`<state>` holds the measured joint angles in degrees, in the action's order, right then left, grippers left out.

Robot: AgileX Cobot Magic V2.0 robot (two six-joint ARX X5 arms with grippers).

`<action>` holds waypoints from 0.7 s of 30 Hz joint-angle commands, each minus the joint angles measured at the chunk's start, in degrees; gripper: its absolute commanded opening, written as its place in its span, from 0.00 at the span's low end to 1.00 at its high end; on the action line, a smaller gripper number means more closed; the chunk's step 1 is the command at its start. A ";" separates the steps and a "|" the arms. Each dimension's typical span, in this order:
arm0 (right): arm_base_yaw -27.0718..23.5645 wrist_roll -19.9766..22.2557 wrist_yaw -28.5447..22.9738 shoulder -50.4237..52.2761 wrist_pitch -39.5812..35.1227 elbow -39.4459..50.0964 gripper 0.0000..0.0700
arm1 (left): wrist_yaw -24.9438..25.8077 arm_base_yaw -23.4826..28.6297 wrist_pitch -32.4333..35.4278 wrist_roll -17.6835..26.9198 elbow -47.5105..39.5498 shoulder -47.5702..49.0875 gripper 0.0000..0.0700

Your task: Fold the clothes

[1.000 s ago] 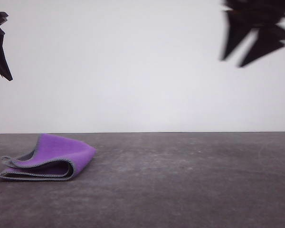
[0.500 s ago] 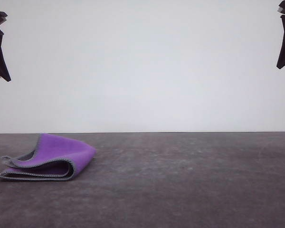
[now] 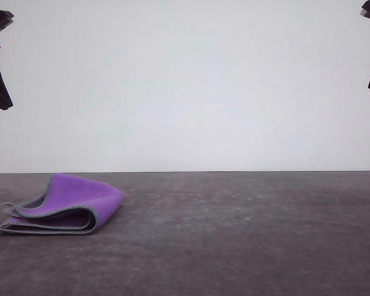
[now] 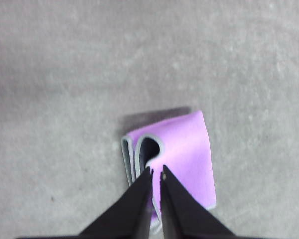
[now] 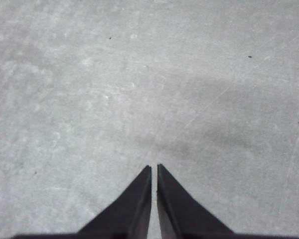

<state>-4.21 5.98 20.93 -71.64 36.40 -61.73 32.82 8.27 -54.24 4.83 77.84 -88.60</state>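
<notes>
Cloth [image 3: 65, 209]: laid folded on the bench [image 3: 246, 246], purple face outward, grey hem at the open edges; the fold is judged complete.
Left gripper [image 4: 156, 173]: raised clear above the cloth, tips drawn together, nothing held.
Right gripper [image 5: 154, 168]: raised over bare bench, well apart from the cloth, tips together, nothing held.
</notes>
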 commanded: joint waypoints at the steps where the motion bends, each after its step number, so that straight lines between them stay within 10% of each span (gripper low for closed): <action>1: -0.11 -0.48 0.04 -0.52 -0.68 -0.50 0.02 | 0.17 0.24 0.20 -0.36 1.18 -0.90 0.02; 12: -0.11 -0.48 0.04 -0.52 -0.79 -0.50 0.02 | -4.73 -1.02 4.48 3.03 -5.15 3.42 0.02; 21: -0.11 -0.48 0.04 -0.52 -0.81 -0.50 0.02 | -24.14 -8.55 39.73 -12.39 -42.10 30.36 0.02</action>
<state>-4.21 5.96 20.93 -71.64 36.12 -61.73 11.30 -0.01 -17.99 -2.01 39.99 -60.93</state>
